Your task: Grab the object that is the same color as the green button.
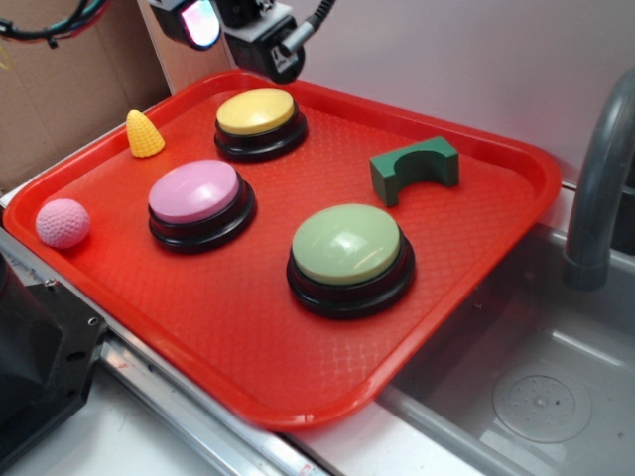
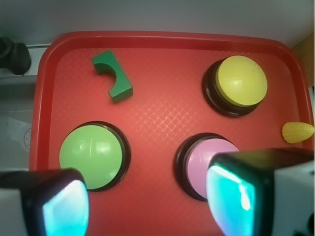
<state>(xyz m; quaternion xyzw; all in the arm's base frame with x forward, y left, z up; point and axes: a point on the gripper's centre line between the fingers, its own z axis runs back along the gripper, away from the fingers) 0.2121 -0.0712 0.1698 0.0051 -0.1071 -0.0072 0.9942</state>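
Nearest the exterior camera, the green button [image 1: 347,245] sits on the red tray [image 1: 228,337], its pale dome on a black base. Left of the green button stands the pink button [image 1: 194,191], and further left, at the tray's edge, rests a pink ball [image 1: 63,222]. Behind and right of the green button lies the dark green arch block [image 1: 416,168], apart from every button, cut-out facing the front. Behind the pink button stand the yellow button [image 1: 257,111] and a yellow corn piece [image 1: 145,134]. The tool [image 2: 147,204] hangs above the tray, its fingers [image 2: 64,206] spread wide and empty.
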